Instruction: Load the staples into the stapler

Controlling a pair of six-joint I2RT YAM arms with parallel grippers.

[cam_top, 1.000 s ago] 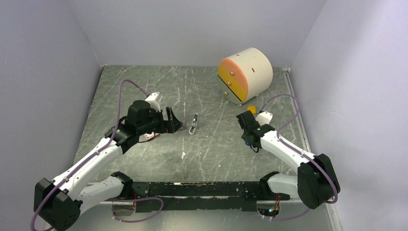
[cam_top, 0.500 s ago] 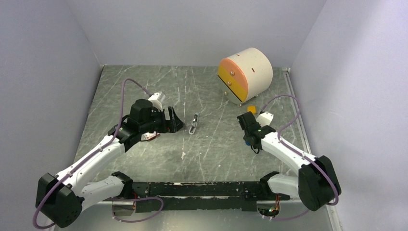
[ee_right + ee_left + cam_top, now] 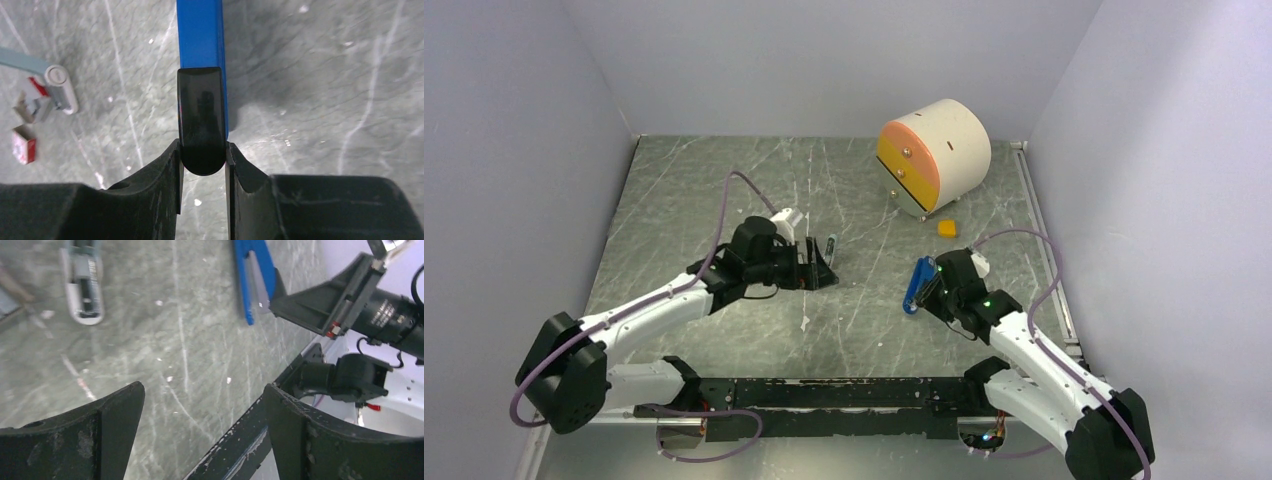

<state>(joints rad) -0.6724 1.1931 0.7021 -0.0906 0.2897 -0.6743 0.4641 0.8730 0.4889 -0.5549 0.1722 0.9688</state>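
Blue now shows plainly in the top view: the stapler point(image 3: 914, 285) was almost hidden behind the right wrist half a second ago. It stands out to the left of the right gripper point(image 3: 932, 284), which has swung nearer and toward the middle of the table point(image 3: 724, 190). The left gripper point(image 3: 822, 272) has travelled right and now sits just beside the pale-blue-and-white piece point(image 3: 831, 243), which lies where it lay. The small yellow block point(image 3: 946, 228) near the round drum point(image 3: 934, 155), half covered before, is in plain view.

The stapler's long axis runs mostly near to far, leaning slightly. Its black end is near-left in the fingers and its blue free end points far-right. In the right wrist view the fingers point(image 3: 170, 165) are pressed against both sides of that black end, and the blue body point(image 3: 200, 30) stretches straight away from them. Whether the free end touches the table I cannot tell.

The left fingers point(image 3: 115, 410) are spread wide with nothing between them. The red-and-white box point(image 3: 23, 145) lies well to the left.
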